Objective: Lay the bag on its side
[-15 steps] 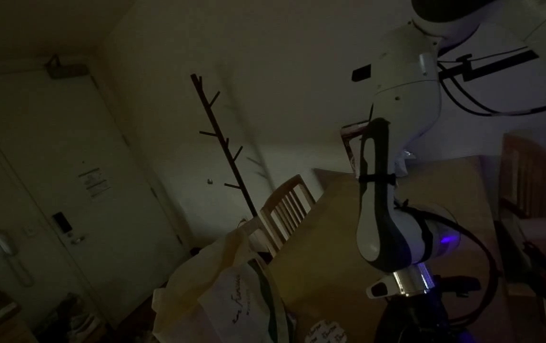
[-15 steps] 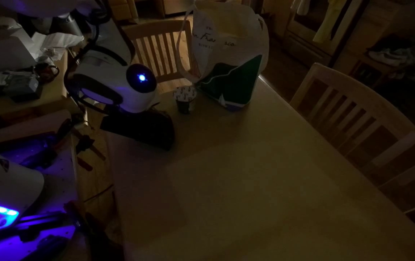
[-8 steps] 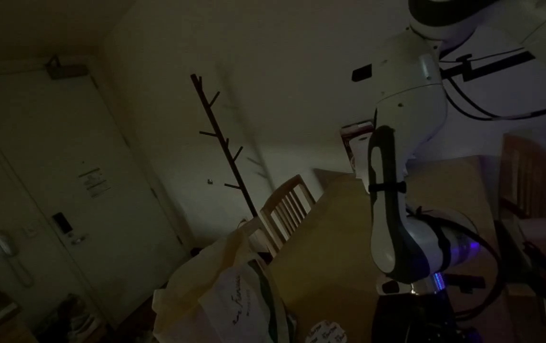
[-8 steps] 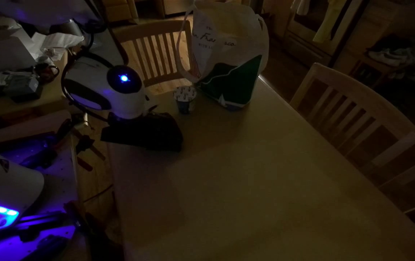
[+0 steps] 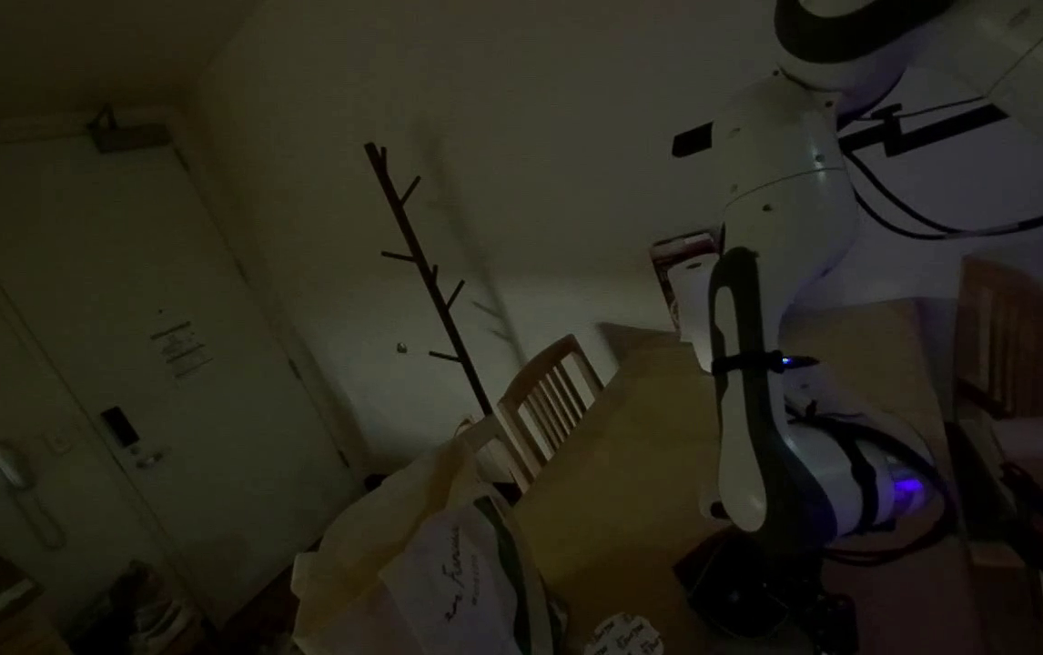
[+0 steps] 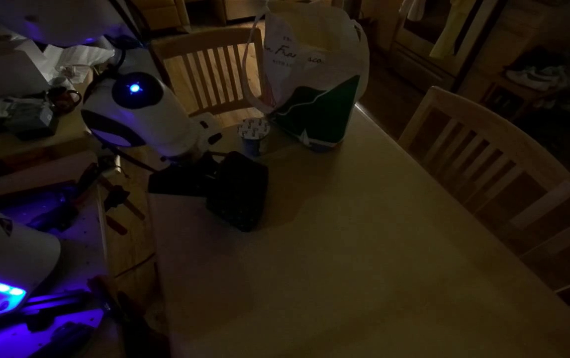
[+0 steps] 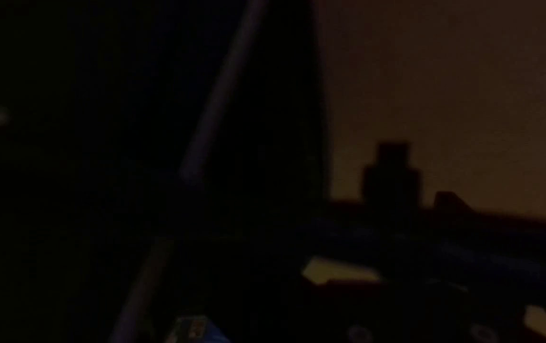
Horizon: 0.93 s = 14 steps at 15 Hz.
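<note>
In an exterior view, has the cup (image 6: 254, 136) on the table (image 6: 344, 248), the bag (image 6: 240, 194) just in front of it. Has the tote (image 6: 310, 74) beside that cup, behind and to the right; a chair (image 6: 210, 41) farther behind, a second chair (image 6: 504, 144) well off right.

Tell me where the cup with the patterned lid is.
In an exterior view, the cup stands on the table, just left of the white-and-green shopping bag and beyond the small dark bag.
</note>
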Tool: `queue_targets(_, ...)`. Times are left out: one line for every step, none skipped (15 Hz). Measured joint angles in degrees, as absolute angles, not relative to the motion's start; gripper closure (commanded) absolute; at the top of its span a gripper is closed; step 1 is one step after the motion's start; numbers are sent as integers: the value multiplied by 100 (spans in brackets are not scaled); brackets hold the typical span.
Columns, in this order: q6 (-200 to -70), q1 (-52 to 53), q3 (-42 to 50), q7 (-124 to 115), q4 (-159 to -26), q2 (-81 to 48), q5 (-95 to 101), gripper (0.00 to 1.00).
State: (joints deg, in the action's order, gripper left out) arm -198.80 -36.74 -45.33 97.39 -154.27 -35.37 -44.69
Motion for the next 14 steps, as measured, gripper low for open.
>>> queue_targets(-19846, -3721, -4544, 9632, -15419, -3505, -4422, 0)
queue_targets(-19844, -3749, -4544, 9530, -15416, -3478, -4394, 0)
queue_targets(-19842, -3779, -4547, 9440, -15413, -3454, -4332, 0)
queue_targets(-19840, -3812, -4555, 9347, -15412, -3439, -4253, 0)
queue_targets(-19840, -3823, -4555, 9278, -15410, -3426, -4206, 0)
queue_targets(-19840, -3823, -4551, 9217, -15410, -3410, -4190, 0)
queue_targets(-19840, -3800, -4528, 9147, -15410, -3389, -4189, 0)
queue_targets(-19840, -3752, -4486, 9089, -15410, -3362, -4189, 0)
queue_targets(-19828, -3719, -4467, 9075, -15413, -3353, -4189, 0)
queue_targets(-19794, -3708, -4479, 9075, -15433, -3362, -4188, 0)
queue_targets(-19785, -3659, -4466, 9075, -15476, -3373, -4189, 0)
queue_targets(-19785, -3570, -4419, 9075, -15521, -3373, -4196, 0)
queue_targets(-19789, -3433, -4336, 9071, -15548, -3361, -4219, 0)
queue_targets(-19789, -3291, -4257, 9059, -15559, -3347, -4234, 0)
